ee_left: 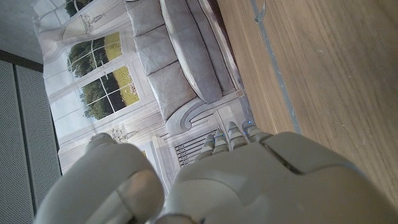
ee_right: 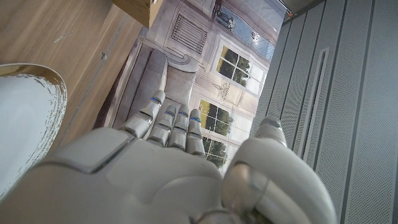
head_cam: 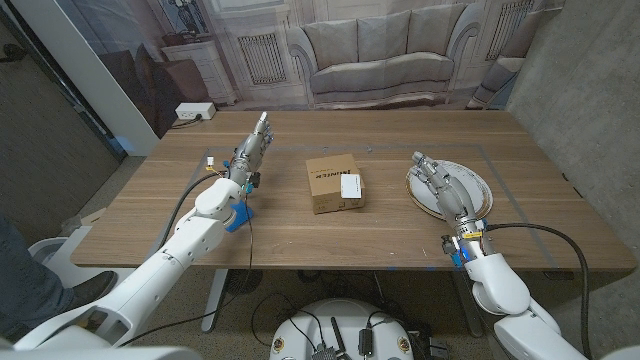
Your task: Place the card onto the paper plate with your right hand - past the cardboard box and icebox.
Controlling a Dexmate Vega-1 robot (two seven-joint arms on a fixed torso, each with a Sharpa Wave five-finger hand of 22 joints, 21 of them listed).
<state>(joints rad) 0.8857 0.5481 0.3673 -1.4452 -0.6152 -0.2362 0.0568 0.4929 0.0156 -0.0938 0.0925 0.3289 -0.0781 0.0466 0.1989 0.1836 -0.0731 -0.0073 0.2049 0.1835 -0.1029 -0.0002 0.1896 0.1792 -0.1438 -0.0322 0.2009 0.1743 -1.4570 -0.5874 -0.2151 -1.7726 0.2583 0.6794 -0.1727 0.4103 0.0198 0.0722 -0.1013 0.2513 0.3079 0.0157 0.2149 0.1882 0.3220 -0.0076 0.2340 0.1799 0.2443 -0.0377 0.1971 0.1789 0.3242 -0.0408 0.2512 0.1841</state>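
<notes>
A small white card [head_cam: 350, 186] lies on top of the brown cardboard box [head_cam: 331, 183] at the table's middle. To its right sits the white paper plate [head_cam: 473, 183], whose rim [ee_right: 28, 118] also appears in the right wrist view. My right hand [head_cam: 436, 178] hovers over the plate's left part, fingers straight and apart, holding nothing. My left hand [head_cam: 250, 153] stands at the table's left, fingers stretched toward the far edge, holding nothing. Both wrist views show the backs of my hands [ee_left: 242, 180] [ee_right: 155, 174] with fingers extended.
A blue piece shows near my left forearm. The wooden table [head_cam: 330, 235] has bare surface in front of the box. A backdrop printed with a sofa [head_cam: 378, 60] hangs behind the table. A person's leg [head_cam: 20, 270] shows at the left edge.
</notes>
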